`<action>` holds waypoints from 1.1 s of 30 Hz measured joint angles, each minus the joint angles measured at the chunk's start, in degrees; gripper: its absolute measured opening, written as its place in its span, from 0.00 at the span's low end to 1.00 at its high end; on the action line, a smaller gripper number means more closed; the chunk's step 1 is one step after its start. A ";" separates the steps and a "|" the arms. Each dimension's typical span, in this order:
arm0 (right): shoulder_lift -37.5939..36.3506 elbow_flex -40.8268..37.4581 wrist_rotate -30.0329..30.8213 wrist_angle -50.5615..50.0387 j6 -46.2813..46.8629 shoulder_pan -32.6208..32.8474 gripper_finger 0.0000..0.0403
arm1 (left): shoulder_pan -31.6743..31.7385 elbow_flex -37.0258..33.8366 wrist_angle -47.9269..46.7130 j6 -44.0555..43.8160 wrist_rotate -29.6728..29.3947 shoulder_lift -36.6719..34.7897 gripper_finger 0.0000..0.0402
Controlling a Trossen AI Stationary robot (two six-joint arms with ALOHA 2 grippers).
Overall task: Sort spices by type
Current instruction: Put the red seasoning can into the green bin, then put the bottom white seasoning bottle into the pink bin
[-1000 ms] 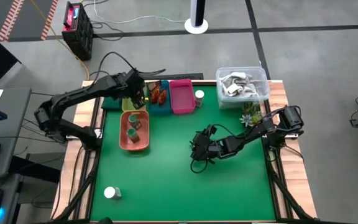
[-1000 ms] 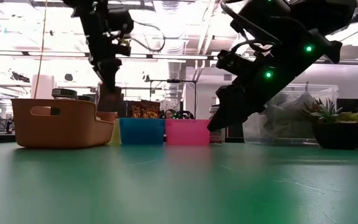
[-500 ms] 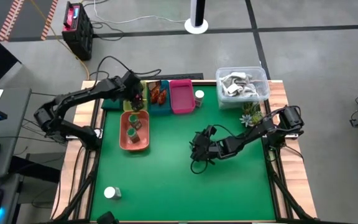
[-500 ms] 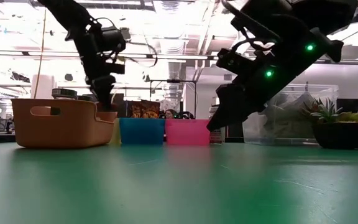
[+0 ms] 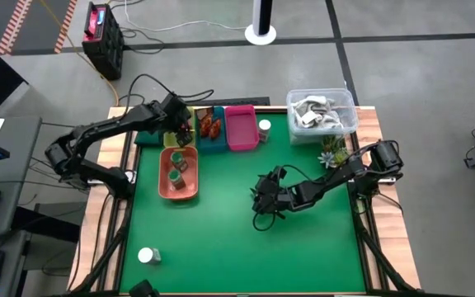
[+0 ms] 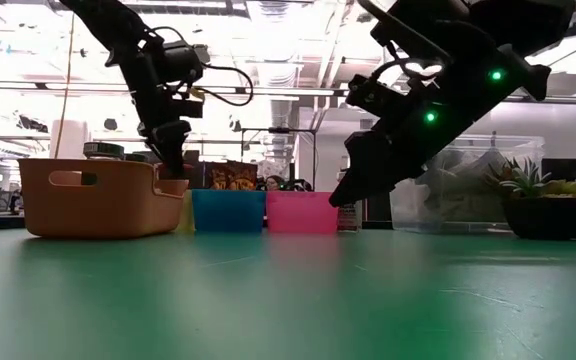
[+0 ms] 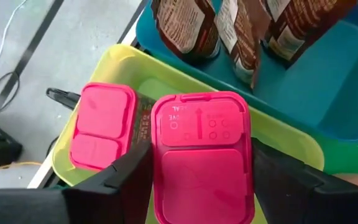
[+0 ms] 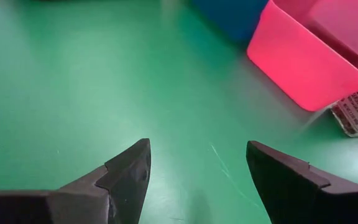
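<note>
A pink cube box (image 7: 202, 162) sits clamped between the jaws of the left gripper (image 7: 201, 186), held lid-up over the yellow-green tray (image 7: 278, 134) at the counter's far edge, seemingly so it can go down beside a second pink box (image 7: 101, 134) already lying there. Its glossy lid shows a moulded arrow and small raised marks. Next door, the blue tray (image 7: 334, 74) holds the crinkly brown-orange packets (image 7: 229, 28), and the orange tray (image 5: 180, 173) nearer the front keeps two dark green jars (image 5: 176, 165). One white-lidded jar (image 5: 265, 126) stands beside the pink tray (image 5: 240, 128), another (image 5: 146, 256) well apart near the front-left corner. The right gripper (image 8: 197, 168) hovers mid-counter, jaws spread and empty.
</note>
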 joint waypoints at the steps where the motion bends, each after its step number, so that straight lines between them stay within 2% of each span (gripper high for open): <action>1: 0.00 0.00 -0.02 0.02 -0.01 0.00 0.72 | 0.00 0.00 -0.01 -0.02 0.02 0.00 0.58; 8: 0.00 0.00 0.00 0.02 0.00 -0.06 0.72 | 0.00 0.00 -0.39 -0.72 -0.07 0.00 0.69; 14: 0.00 0.00 0.01 -0.63 0.01 -0.04 0.72 | -0.72 4.56 -2.03 2.40 -1.16 -0.28 0.70; 18: 0.00 0.00 0.92 -2.10 0.64 0.00 0.72 | -4.58 8.95 -4.81 3.84 0.62 -3.68 0.70; 21: 0.00 0.00 1.03 -3.59 1.71 0.00 0.72 | -10.43 10.00 -8.41 4.41 1.00 -7.62 0.70; 24: 0.00 0.00 1.32 -5.56 4.10 0.00 0.72 | -18.17 10.03 -17.05 3.82 1.08 -11.65 0.70; 27: 0.00 -0.02 3.84 -5.64 5.02 0.14 0.72 | -27.22 10.03 -26.02 -1.50 4.56 -15.00 0.70; 29: -0.26 -0.02 6.83 -5.26 5.01 0.14 0.72 | -33.76 10.03 -28.79 -5.77 7.52 -16.69 0.70; 33: -3.15 -0.04 10.07 -5.11 4.53 -0.98 0.72 | -47.74 10.03 -30.07 -13.85 6.97 -17.79 0.70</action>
